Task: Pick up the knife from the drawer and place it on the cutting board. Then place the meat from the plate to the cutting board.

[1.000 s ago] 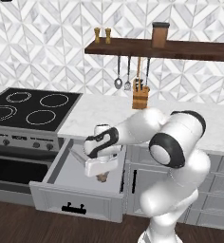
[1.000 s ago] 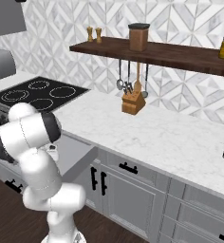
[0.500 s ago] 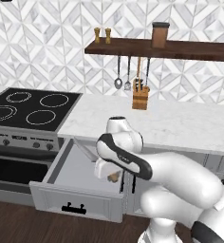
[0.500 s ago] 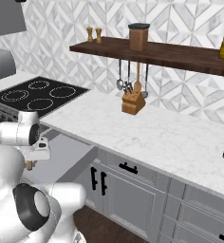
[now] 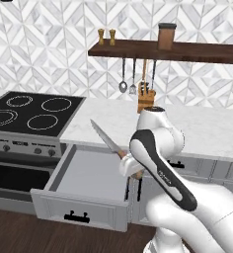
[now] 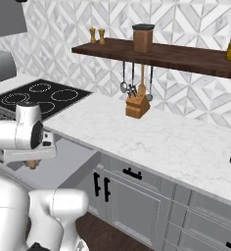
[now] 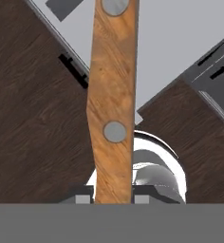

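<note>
My gripper is shut on the knife by its light brown wooden handle. The long silver blade points up and to the left, above the right side of the open drawer. In the hand view the wooden handle with two steel rivets runs straight up from between my fingertips. From the right base view the handle's brown end peeks out below my hand, over the drawer. The drawer's floor is bare grey. The cutting board, the meat and the plate are out of view.
A black stove stands left of the drawer. The white marble counter runs to the right, with a wooden knife block and hanging utensils under a dark shelf. Grey cabinet doors sit below.
The arm has swung and lifted the knife up out of the drawer. The blade now points up and left above the drawer's right side. The grip has stayed shut.
</note>
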Tool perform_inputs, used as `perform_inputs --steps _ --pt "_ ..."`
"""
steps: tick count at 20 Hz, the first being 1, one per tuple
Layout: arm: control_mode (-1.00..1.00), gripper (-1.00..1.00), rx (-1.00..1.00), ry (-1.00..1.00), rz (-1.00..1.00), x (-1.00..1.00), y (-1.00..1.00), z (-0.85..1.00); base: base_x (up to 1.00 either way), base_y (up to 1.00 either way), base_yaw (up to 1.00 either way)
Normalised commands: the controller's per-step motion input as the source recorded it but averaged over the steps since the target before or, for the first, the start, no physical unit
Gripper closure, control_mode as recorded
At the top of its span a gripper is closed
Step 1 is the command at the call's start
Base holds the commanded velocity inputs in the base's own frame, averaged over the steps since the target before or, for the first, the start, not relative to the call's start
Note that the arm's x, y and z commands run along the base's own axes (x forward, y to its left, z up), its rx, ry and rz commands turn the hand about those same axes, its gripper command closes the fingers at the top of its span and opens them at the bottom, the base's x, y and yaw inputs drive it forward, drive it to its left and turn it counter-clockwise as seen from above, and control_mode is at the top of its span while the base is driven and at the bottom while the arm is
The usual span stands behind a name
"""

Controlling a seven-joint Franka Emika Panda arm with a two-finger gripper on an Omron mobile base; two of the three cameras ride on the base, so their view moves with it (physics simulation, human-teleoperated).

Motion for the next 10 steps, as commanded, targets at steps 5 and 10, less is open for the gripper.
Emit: perform_inputs --steps 5,10 --pt "-1.00 1.00 0.00 0.00 -0.01 -0.33 -0.28 0.95 0.00 0.00 0.00" --pt "1.00 1.00 0.00 -0.04 0.01 -0.55 -0.02 0.18 -0.40 0.00 0.09"
